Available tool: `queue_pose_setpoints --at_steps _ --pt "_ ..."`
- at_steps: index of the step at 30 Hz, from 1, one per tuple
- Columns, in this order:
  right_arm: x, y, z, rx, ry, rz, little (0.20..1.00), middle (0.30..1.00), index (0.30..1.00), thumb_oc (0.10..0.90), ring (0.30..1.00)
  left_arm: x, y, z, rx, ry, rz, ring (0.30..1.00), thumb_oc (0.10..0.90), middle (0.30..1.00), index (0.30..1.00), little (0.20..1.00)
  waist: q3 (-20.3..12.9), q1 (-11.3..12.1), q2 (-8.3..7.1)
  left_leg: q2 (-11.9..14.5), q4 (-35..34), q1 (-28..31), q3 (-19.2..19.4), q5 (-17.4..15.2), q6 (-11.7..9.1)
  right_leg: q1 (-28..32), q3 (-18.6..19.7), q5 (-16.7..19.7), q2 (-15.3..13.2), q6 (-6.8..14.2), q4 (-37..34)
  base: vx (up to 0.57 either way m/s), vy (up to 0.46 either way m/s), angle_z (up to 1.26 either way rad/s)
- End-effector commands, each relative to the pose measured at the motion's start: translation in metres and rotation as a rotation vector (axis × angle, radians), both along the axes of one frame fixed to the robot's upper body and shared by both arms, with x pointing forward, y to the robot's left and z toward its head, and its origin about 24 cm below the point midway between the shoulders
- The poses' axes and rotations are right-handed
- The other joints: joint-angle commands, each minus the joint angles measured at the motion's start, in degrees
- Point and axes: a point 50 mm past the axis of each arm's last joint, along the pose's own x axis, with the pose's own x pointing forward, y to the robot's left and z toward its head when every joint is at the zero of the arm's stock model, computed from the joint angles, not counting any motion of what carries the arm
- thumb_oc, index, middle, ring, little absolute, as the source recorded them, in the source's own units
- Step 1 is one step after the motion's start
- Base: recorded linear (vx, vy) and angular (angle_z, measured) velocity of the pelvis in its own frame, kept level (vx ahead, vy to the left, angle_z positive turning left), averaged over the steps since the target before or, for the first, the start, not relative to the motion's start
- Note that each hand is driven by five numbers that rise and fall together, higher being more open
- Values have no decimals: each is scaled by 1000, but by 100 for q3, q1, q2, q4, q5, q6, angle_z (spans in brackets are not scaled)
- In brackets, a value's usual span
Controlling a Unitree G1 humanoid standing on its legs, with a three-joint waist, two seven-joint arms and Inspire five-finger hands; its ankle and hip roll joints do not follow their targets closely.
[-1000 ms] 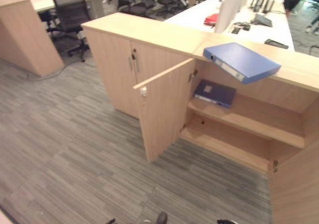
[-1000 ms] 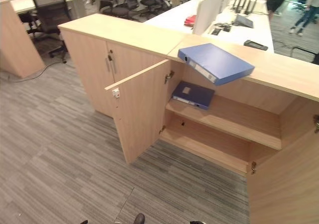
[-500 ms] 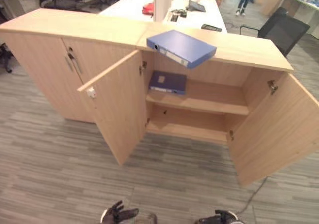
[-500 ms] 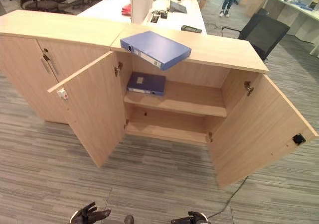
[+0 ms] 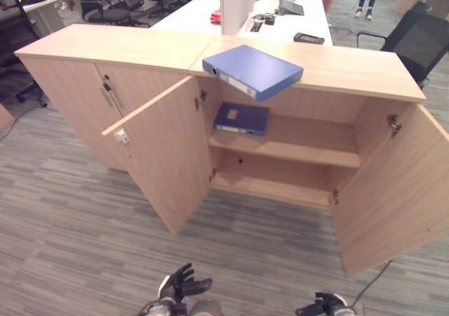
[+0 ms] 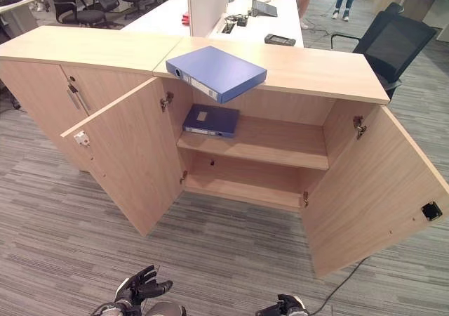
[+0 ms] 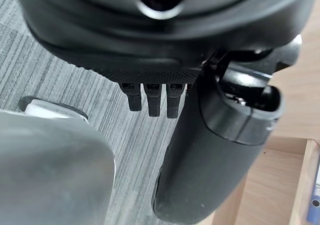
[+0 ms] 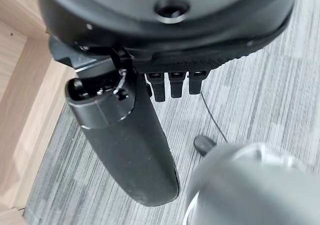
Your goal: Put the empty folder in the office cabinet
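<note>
The whole view has swung since a moment ago but the blue folder (image 6: pixel 216 71) hasn't moved, still lying on top of the open cabinet (image 6: pixel 330 77), while both the left hand (image 6: pixel 140 288) and right hand (image 6: pixel 286 305) hang low with fingers relaxed, holding nothing.

An open-plan office: a low wooden cabinet (image 6: pixel 105 45) stands on grey carpet (image 6: pixel 63 246), with white benches (image 6: pixel 165 17) behind it, black swivel chairs (image 6: pixel 382 45) at far left and right (one by the cabinet's right end), and blue binders (image 6: pixel 217 71).
</note>
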Motion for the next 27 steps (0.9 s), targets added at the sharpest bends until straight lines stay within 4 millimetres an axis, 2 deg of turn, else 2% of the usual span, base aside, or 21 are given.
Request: queue_pose_setpoints --at_steps 1,3,5,7,10,13,14,16,17,18,19,20,21,22,24,25,26,27 --pt "22 -6 9 -57 -43 70 900 900 900 800 900 22 2 20 20 -136 -76 900 800 900 900 900 70 214 -118 86 -1875 -77 -105 264 386 272 105 194 380 285 -497 78 81 -22" --pt "20 -4 7 -54 -36 70 900 900 900 800 900 26 2 24 22 -161 -82 900 800 900 900 900 66 237 -98 271 -2409 -48 -223 490 349 349 200 172 424 320 -559 101 87 -18" --pt "18 -3 6 -56 -28 68 900 900 900 800 900 29 3 28 22 -178 -86 900 800 900 900 900 39 266 -93 377 -2704 -43 -193 507 274 463 287 88 424 388 -623 142 146 -41" --pt "12 -2 4 -50 -7 72 900 900 900 800 900 31 1 30 19 -194 -101 900 800 900 900 900 -75 292 42 402 -2797 -3 -296 641 250 467 344 182 490 399 -707 115 212 -47" --pt "1 -2 0 -44 25 56 900 900 900 800 900 31 -2 31 18 -199 -129 900 800 900 900 900 -312 249 87 263 -2797 111 -381 659 214 533 322 321 409 510 -903 206 297 -31" --pt "-4 3 -2 -30 42 62 900 900 900 800 900 33 -4 35 28 -218 -173 900 800 900 900 900 -455 241 66 -63 -2797 357 -192 483 360 655 369 402 30 768 -955 241 419 13" --pt "1 7 -2 -29 36 88 900 900 900 800 900 34 -3 38 32 -235 -180 900 800 900 900 900 -474 276 52 -249 -2797 471 -49 387 445 686 382 474 -224 929 -911 194 428 1" --pt "7 10 0 -25 21 107 900 900 900 800 900 36 0 41 39 -250 -182 900 800 900 900 900 -471 340 39 -439 -2797 581 61 290 562 649 378 576 -512 1068 -766 158 388 -14" --pt "12 13 1 -18 9 117 900 900 900 800 900 37 2 43 45 -256 -184 900 800 900 900 900 -462 358 40 -535 -2797 645 123 240 627 616 368 664 -689 1116 -618 159 439 -37" --pt "17 15 2 -9 -3 126 900 900 900 800 900 38 4 46 57 -269 -196 900 800 900 900 900 -430 364 72 -704 -2797 758 178 155 745 518 338 973 -1028 1153 -290 202 409 -47" --pt "19 17 2 -3 -14 128 900 900 900 800 900 36 5 46 63 -263 -205 900 800 900 900 900 -405 368 65 -780 -2797 880 195 27 771 499 364 1068 -1195 1198 -68 190 390 -52" --pt "20 18 3 5 -20 124 900 900 900 800 900 36 6 46 64 -262 -207 900 800 900 900 900 -395 371 71 -849 -2797 935 243 -5 820 461 303 1222 -1319 1190 93 123 178 -36" --pt "20 18 3 5 -20 124 900 900 900 800 900 36 6 46 64 -262 -207 900 800 900 900 900 -395 371 71 -849 -2797 935 243 -5 820 461 303 1222 -1319 1190 93 103 226 -20" --pt "21 22 2 25 -34 106 900 900 900 800 900 33 7 47 62 -262 -201 900 800 900 900 900 -337 350 52 -937 -2797 1070 314 -89 889 404 145 1437 -1503 1176 349 95 160 -4" --pt "21 23 2 37 -45 91 900 900 900 800 900 32 6 46 59 -259 -196 900 800 900 900 900 -272 279 69 -905 -2797 1105 354 -143 910 282 23 1350 -1378 1109 434 81 127 -2" --pt "23 22 3 44 -59 65 900 900 900 800 900 32 2 46 45 -265 -192 900 800 900 900 900 -222 193 149 -879 -2797 1125 318 -147 923 32 59 1141 -1013 1025 346 18 53 1" --pt "27 21 5 45 -77 46 900 900 900 800 900 32 -2 46 37 -270 -192 900 800 900 900 900 -125 123 208 -904 -2797 1153 261 -52 979 -288 40 1150 -619 910 139 107 -6 3" --pt "29 22 6 49 -86 34 900 900 900 800 900 32 -3 45 39 -268 -193 900 800 900 900 900 -26 99 207 -928 -2797 1311 196 -84 987 -438 90 1192 -334 881 -93 87 -24 -2"
